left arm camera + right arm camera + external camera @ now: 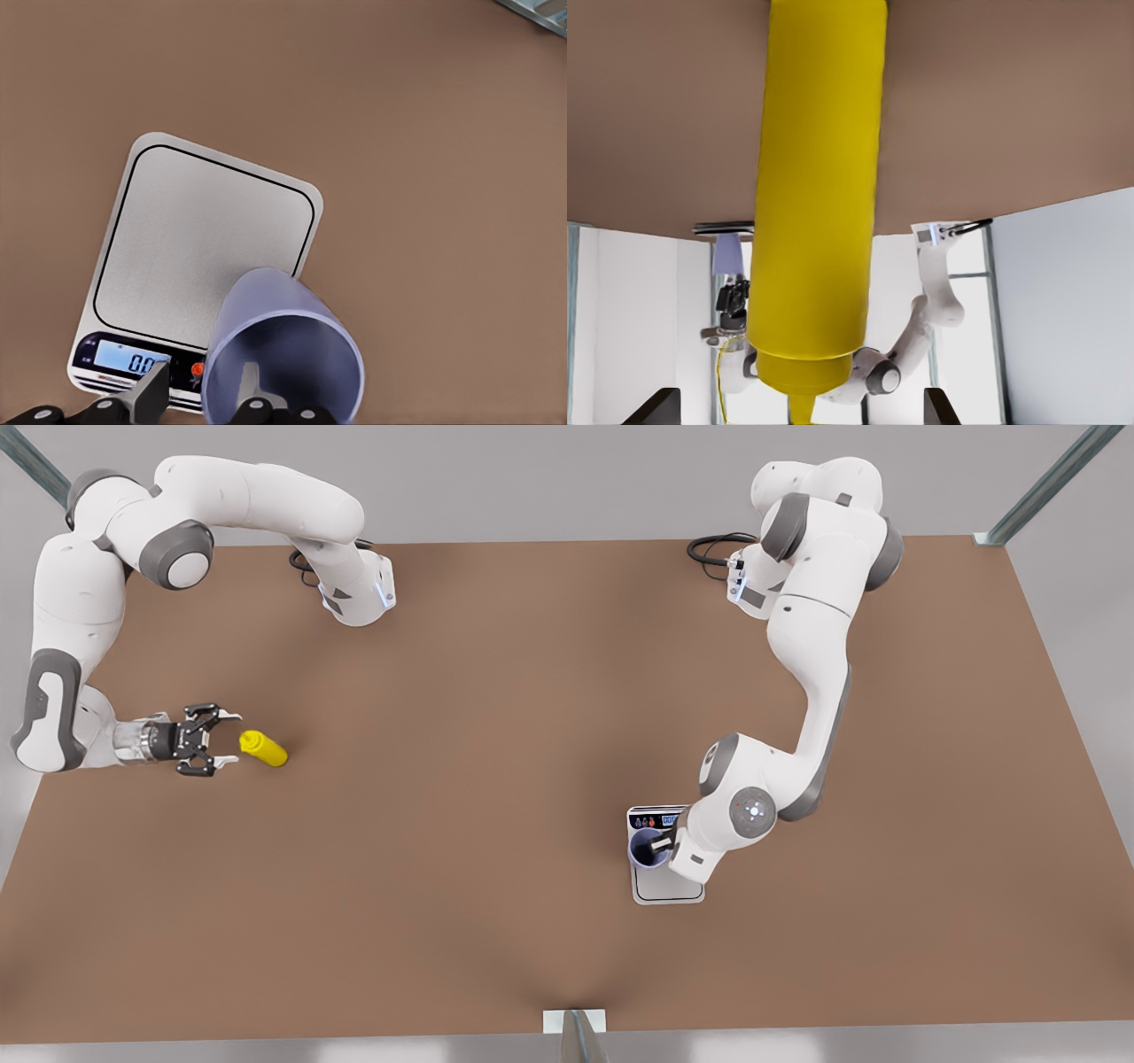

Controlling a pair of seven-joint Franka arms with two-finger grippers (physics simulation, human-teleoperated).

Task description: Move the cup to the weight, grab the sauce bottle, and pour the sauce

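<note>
A: What is seen at the front view's left?
B: The right gripper (223, 740) is held level, its 2 fingers spread wide and released, just beside the sauce bottle (263, 748) on the table (496, 717).
A: And at the right?
B: The left gripper (660, 845) is bent down, its fingers parted around the rim of the cup on the weight (666, 886).

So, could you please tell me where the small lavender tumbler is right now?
The lavender tumbler is at the front view's right, standing, with the left gripper's fingers parted around its rim, on the display end of the flat silver kitchen scale.
</note>
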